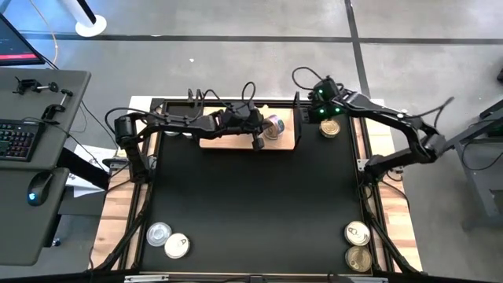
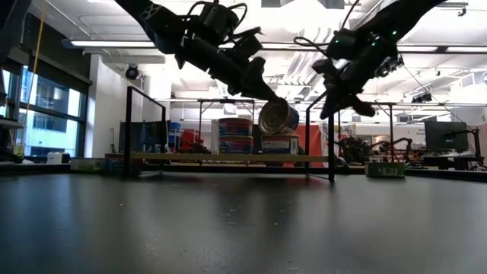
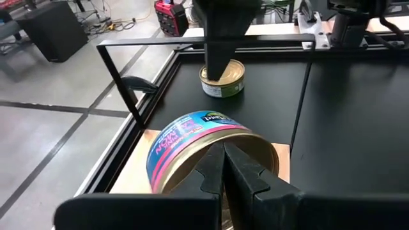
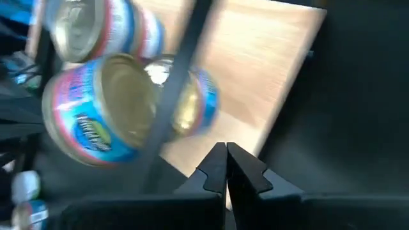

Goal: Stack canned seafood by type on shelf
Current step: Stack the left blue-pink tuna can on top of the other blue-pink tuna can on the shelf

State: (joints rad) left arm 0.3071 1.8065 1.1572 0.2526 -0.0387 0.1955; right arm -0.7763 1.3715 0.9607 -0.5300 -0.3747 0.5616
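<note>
- A blue-and-pink tin hangs tilted in the air above the light-wood shelf, just over another tin of the same label sitting on the board.
- From the left wrist view the tilted tin is pinched at its gold rim by the left gripper, whose fingers close on it.
- Beside it on the shelf a stack of two blue-labelled tins stands upright.
- The left gripper reaches over the middle of the shelf, at the far edge of the black mat.
- The right gripper hovers just off the shelf's right end, above a green-labelled tin resting on the mat; its fingers sit pressed together with nothing between them.
- That green tin shows upright beyond the black frame post.
- Well apart, at the near edge of the mat, two silver-lidded tins lie on the left and two gold-lidded tins on the right.
</note>
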